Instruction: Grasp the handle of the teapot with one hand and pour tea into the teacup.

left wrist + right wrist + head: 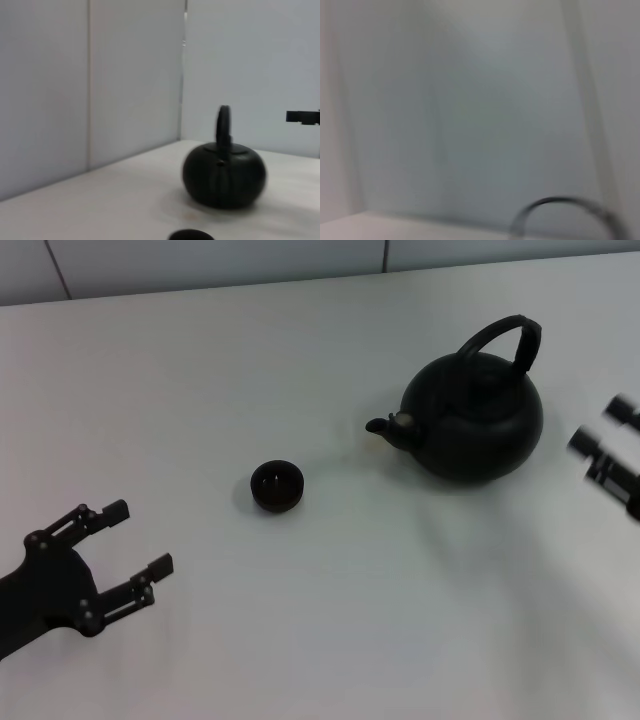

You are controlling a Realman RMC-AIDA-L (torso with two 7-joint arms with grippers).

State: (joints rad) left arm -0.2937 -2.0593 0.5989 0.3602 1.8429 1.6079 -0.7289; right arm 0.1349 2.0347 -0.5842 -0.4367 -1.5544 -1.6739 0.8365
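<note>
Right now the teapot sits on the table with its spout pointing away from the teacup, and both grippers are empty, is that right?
Not quite. In the head view the teapot points its spout toward the teacup, not away. The rest holds: the left gripper and right gripper are empty.

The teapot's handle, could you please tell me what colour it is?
Matte black, like the teapot body; the handle shows best in the head view.

Teapot (473,418) sits on table (330,620) toward far right, spout pointing left at teacup (276,485), which stands apart, nearer table's middle & a bit closer to robot. Handle (505,337) arches over pot's top. Left gripper (128,538) at near-left, well apart from cup; right gripper (601,430) just right of pot.
</note>
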